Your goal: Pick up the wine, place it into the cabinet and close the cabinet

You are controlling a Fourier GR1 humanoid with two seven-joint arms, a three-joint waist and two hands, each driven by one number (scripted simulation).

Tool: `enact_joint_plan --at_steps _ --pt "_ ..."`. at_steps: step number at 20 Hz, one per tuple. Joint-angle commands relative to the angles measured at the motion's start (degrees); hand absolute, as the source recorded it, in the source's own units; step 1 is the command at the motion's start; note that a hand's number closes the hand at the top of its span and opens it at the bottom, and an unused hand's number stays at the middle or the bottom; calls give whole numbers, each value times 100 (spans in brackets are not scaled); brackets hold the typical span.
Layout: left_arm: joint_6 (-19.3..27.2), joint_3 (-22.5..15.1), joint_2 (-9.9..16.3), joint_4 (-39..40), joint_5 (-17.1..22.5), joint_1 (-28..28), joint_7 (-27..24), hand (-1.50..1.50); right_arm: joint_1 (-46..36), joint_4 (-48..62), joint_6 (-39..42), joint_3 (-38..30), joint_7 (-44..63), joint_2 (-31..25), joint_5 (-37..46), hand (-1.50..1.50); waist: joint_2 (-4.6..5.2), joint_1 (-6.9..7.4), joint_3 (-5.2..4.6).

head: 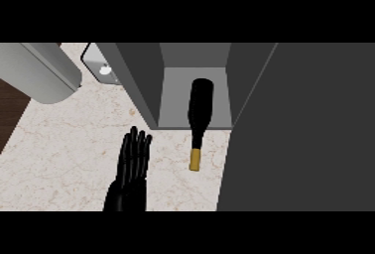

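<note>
Head view: one wine bottle (198, 111), one cabinet (192, 74), one hand (132, 171).

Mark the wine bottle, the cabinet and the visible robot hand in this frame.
wine bottle (199, 106): head view, on its dark body.
cabinet (139, 79): head view, on its left side wall.
left robot hand (133, 163): head view, on the straight fingers.

- Pale marbled counter (66, 144) carries a grey cabinet (147, 84), open at the front.
- Dark wine bottle (198, 116) lies flat, base inside, gold-capped neck out on the counter.
</note>
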Motion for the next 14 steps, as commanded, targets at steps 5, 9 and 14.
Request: enact_joint_plan --at_steps 5,9,14 --pt "-856 369 1126 -1110 219 646 244 -150 126 -117 404 199 64 -92 -621 150 10 7 0" --pt "-1216 450 1258 -1123 216 1216 -185 -150 901 -648 612 718 -76 -57 -372 150 1 -16 -2" --pt "-1492 1089 1685 -1461 612 1397 -57 -150 927 -431 433 993 478 193 -1043 150 3 12 -4"
